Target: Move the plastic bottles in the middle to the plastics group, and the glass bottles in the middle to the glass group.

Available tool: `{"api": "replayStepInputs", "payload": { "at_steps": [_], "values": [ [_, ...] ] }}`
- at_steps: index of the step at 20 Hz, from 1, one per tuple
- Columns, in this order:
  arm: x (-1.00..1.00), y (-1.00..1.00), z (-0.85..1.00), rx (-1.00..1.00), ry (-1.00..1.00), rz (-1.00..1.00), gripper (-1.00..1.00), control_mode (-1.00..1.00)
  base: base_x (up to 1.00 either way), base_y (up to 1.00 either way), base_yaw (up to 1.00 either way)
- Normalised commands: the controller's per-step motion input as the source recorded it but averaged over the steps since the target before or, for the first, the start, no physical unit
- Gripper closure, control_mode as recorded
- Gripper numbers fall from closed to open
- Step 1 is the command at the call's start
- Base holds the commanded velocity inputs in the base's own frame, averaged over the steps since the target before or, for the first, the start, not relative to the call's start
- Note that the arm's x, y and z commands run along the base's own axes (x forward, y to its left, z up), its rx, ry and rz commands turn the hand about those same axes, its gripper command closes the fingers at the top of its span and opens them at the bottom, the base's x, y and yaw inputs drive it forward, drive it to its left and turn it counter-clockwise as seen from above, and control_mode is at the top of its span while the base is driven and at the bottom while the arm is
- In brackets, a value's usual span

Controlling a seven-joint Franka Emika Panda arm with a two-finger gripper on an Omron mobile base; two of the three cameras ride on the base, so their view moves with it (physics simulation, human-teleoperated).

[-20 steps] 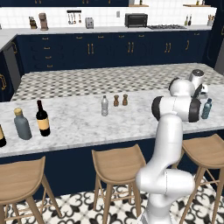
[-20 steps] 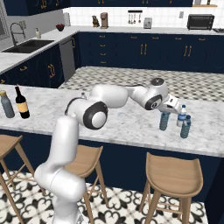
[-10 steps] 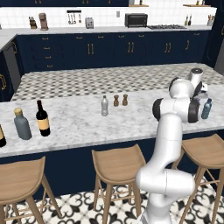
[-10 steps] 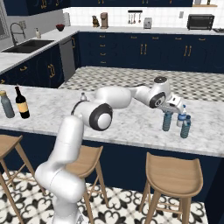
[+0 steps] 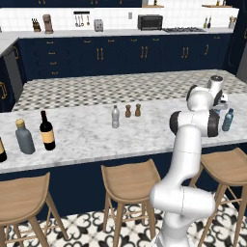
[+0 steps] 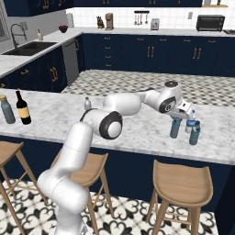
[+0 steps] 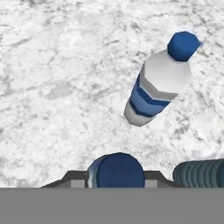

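gripper (image 6: pixel 176 115) down at the right end of the marble counter (image 6: pixel 137 131), fingers closed on the neck of a teal bottle (image 6: pixel 175 128) just under its blue cap, bottle upright with its base at the counter top. seen from the hand camera, the blue cap (image 7: pixel 118 169) sits right between the two dark finger tips (image 7: pixel 72 178). just to the right, the plastics group: clear bottle with blue label (image 7: pixel 156 85) and a second teal bottle (image 6: pixel 194 132), both standing, close beside the held one; whether any of them touch, cannot tell. left in the middle of the counter, one small clear greyish bottle with white cap (image 5: pixel 115 117), upright, with two small brown shakers (image 5: pixel 132 110) near it on its right. far to the left, tall black wine bottle (image 5: pixel 47 131) with tan label standing right beside the squat grey bottle with tan cap (image 5: pixel 24 137), and another dark bottle (image 5: pixel 2 151) at the left edge of the left base view. wooden stools (image 5: pixel 129 181) along the near side of the counter.
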Motion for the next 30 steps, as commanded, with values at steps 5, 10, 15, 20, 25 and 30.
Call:
{"api": "replayStepInputs", "payload": {
  "at_steps": [5, 10, 15, 20, 25, 30],
  "values": [
    [-0.11, 0.04, -0.1, 0.0, -0.03, 0.0, 1.0, -1.0, 0.0, 0.0, 0.0],
    [0.0, 0.01, -0.01, -0.03, -0.19, 0.0, 1.0, -1.0, 0.0, 0.0, 0.0],
    [0.0, 0.02, -0.1, 0.0, -0.02, 0.0, 1.0, -1.0, 0.0, 0.0, 0.0],
    [0.0, 0.0, 0.0, -0.02, 0.07, 0.0, 1.0, -1.0, 0.0, 0.0, 0.0],
    [0.0, 0.0, 0.0, -0.01, 0.04, 0.0, -1.0, -1.0, 0.0, 0.0, 0.0],
    [0.0, 0.0, 0.0, 0.0, 0.0, 0.0, -1.0, -1.0, 0.0, 0.0, 0.0]
  ]
}}
